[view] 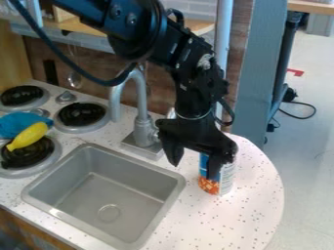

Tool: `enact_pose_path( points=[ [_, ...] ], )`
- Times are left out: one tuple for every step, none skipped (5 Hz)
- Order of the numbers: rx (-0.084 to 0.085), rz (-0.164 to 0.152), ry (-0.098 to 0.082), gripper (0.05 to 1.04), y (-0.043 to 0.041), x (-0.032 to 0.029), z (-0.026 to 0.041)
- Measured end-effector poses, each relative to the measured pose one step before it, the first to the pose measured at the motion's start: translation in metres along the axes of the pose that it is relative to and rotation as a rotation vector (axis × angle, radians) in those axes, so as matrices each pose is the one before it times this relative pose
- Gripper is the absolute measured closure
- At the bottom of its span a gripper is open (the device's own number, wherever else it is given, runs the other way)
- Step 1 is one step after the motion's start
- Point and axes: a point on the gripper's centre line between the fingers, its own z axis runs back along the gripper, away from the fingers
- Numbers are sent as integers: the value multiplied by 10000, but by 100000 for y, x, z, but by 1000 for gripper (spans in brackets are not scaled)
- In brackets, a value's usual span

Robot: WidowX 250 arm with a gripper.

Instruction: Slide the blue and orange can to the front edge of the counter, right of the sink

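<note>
Leftmost, a crumpled blue cloth (19,123) and a yellow banana-shaped toy (27,137) are lying at the frame's left edge. A grey metal sink (104,188) is sitting lower left. Near centre, the black two-finger gripper (194,171) is hanging wide open, apparently empty. Right of centre, a blue, white and orange cylindrical can (226,179) is standing partly behind one finger; gripping it securely is calling for even straddling.

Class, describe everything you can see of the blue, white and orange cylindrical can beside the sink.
The can has a blue upper area, an orange patterned patch below and a paler side; its material is unclear. It stands upright on the speckled white counter, right of the grey metal sink in the picture. One of the black gripper's open jaws partly covers it; contact is unclear.
</note>
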Motion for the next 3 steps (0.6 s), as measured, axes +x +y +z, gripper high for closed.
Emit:
enact_pose_path(
  points=[
    [25, 46, 253, 79, 41, -397, -761],
    [-599, 146, -572, 79, -1044, 3579, 438],
    [-293, 553, -118, 79, 845, 3132, -520]
  ],
)
